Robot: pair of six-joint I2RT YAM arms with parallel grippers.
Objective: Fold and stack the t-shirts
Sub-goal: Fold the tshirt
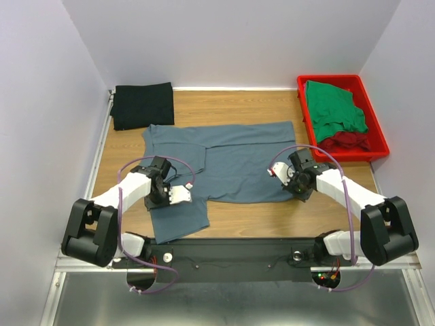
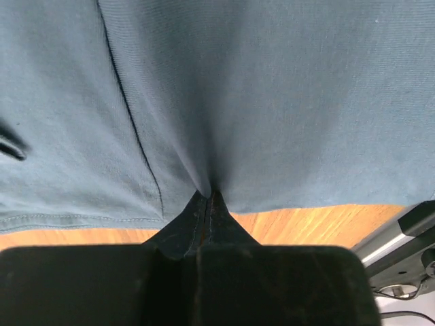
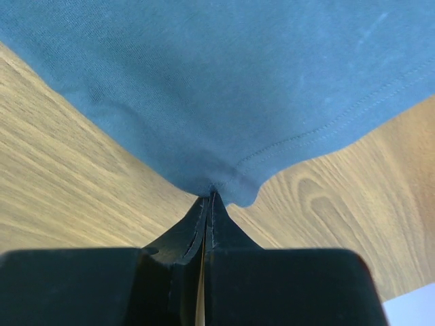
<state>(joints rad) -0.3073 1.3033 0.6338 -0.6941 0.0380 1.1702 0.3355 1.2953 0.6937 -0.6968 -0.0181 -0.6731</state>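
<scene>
Blue shirt is seen from above, laid out on the table, its long way running left to right. Its near edge is held at both ends, by the left gripper near a sleeve and the right gripper at the hem corner. From the left wrist, cloth is seen pinched tight between shut jaws. From the right wrist, the corner is pinched the same way. The rest lies beyond both, so a fold away seems needed.

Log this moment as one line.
left gripper: shut on blue-grey t-shirt near edge | right gripper: shut on its corner | black t-shirt: folded, far left
</scene>
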